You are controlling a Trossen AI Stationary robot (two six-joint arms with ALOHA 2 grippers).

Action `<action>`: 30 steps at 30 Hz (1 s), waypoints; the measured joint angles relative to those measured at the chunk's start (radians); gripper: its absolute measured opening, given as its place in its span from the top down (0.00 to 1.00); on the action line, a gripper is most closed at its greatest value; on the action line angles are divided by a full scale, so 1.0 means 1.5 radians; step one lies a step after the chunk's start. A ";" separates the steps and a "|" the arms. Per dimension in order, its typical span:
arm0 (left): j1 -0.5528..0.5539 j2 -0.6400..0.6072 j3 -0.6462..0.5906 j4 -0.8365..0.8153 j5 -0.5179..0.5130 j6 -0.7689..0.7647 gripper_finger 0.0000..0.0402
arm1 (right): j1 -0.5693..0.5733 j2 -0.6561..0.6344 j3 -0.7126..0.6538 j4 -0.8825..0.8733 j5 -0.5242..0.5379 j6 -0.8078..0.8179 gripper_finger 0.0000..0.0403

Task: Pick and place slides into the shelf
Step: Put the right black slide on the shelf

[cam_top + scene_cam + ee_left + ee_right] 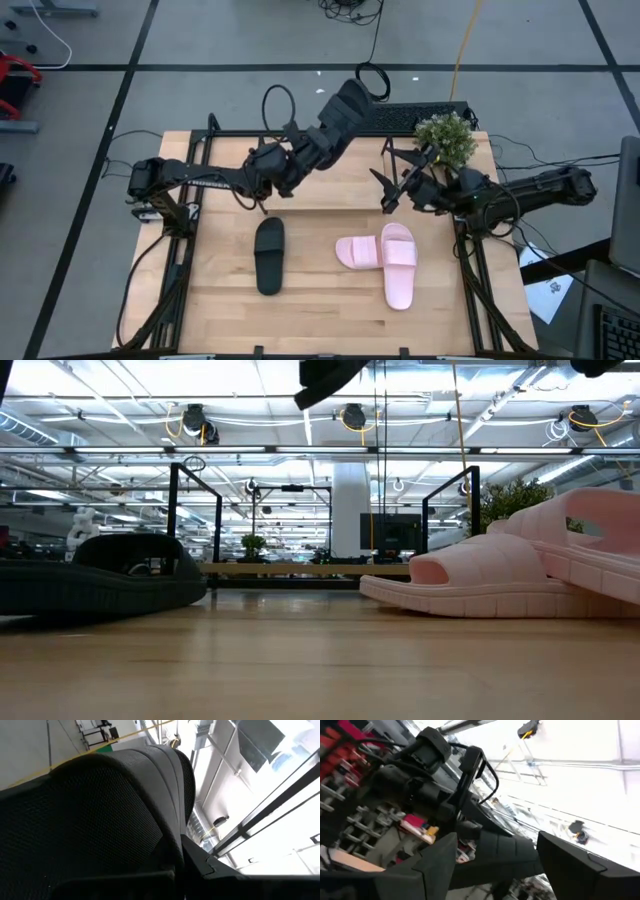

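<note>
Table (pixel 230 320): left gripper (pixel 318 135) grips half-hidden black slide (pixel 345 108)

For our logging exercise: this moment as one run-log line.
left gripper: raised, shut on black slide | right gripper: open | table: three slides

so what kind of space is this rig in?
Likely a large robotics lab or workshop hall: ceiling strip lights and cable reels, more black frame rigs behind the wooden table, taped lines on a concrete floor.

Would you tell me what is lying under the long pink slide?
The long pink slide rests partly on the other pink slide, overlapping its end. How much of that slide it covers cannot be seen.
</note>
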 joint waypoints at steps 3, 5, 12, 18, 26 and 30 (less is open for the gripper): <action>0.004 0.000 0.000 0.000 0.001 -0.012 1.00 | 0.004 0.003 0.010 -0.003 0.000 0.005 0.34; 0.006 0.003 0.000 0.003 0.001 -0.013 1.00 | 0.004 0.019 0.028 0.003 0.001 0.006 0.34; 0.023 0.030 -0.003 0.086 0.090 -0.053 1.00 | 0.004 0.067 0.086 -0.001 -0.035 -0.006 0.34; 0.024 0.029 -0.001 0.103 0.156 -0.062 1.00 | 0.004 0.069 0.090 -0.016 0.043 -0.037 0.34; 0.023 0.028 -0.001 0.082 0.230 -0.065 1.00 | 0.016 0.058 0.104 -0.011 0.071 -0.087 0.34; 0.024 0.028 -0.001 0.069 0.249 -0.067 1.00 | 0.035 0.057 0.119 -0.009 0.106 -0.138 0.34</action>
